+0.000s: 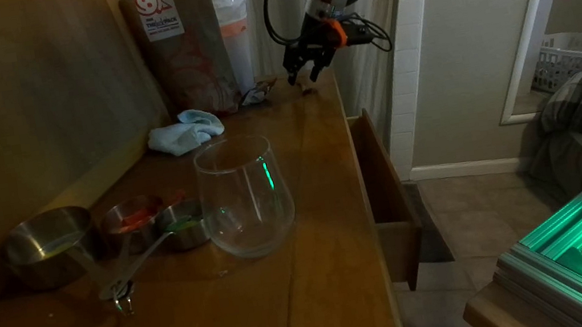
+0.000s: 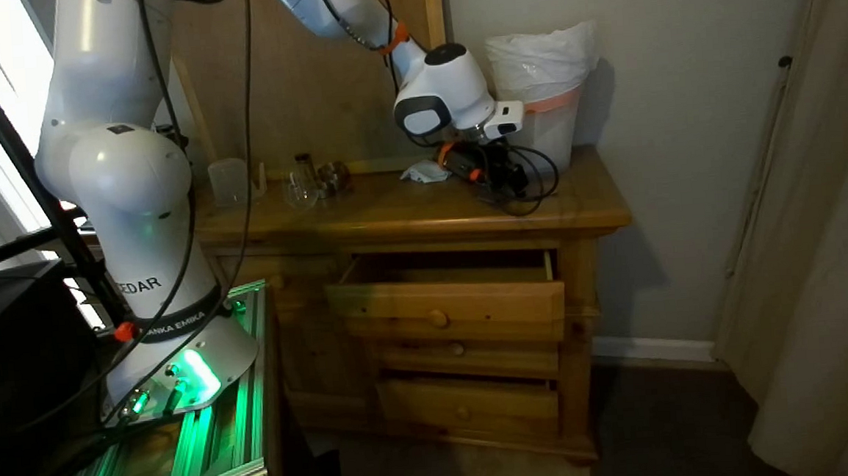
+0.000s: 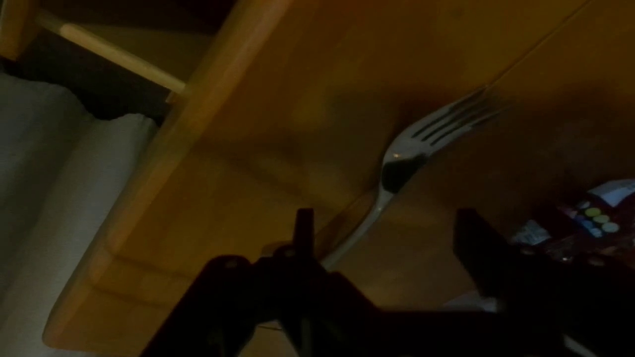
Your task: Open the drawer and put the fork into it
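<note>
End effector (image 1: 303,79) spread wide, hanging over desk (image 1: 329,227). Fork (image 3: 384,196), I see, lies on desk below end effector, tines pointing away from it, handle end hidden behind it in wrist view. Top drawer (image 2: 487,311) pulled out, lower than end effector. Crumpled wrapper (image 3: 595,220) near it.

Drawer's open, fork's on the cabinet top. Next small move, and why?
I'd probably twist the end effector slightly to square it across the fork before lowering: in the wrist view its jaws stand apart, but the fork slants between them, one end hidden behind a finger. The drawer stands open.
</note>
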Tool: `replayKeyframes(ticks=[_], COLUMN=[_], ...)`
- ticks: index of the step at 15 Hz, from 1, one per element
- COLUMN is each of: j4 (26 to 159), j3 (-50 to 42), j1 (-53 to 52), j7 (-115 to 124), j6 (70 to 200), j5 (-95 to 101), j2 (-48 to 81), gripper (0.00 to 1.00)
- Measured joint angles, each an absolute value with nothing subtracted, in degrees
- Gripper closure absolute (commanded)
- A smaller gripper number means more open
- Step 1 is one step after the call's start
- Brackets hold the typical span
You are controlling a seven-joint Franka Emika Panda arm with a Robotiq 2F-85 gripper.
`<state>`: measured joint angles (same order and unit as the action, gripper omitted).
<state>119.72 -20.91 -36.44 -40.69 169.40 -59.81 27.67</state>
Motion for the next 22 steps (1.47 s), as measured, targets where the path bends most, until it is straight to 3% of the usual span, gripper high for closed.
replayKeyframes(ticks=[6, 17, 19, 22], j4=[119.6, 120.0, 121.5, 125.3], j3=[-21.5, -24.0, -21.2, -24.3], j1=[-36.5, -37.2, -33.8, -35.7], j7=[-40.5, -39.8, -34.9, -32.7], j6=[169.2, 167.9, 169.1, 168.3], j5=[-59.8, -59.7, -52.1, -48.9], j2=[28.4, 28.3, 27.0, 23.9], gripper=[0.98, 0.98, 0.98, 0.98])
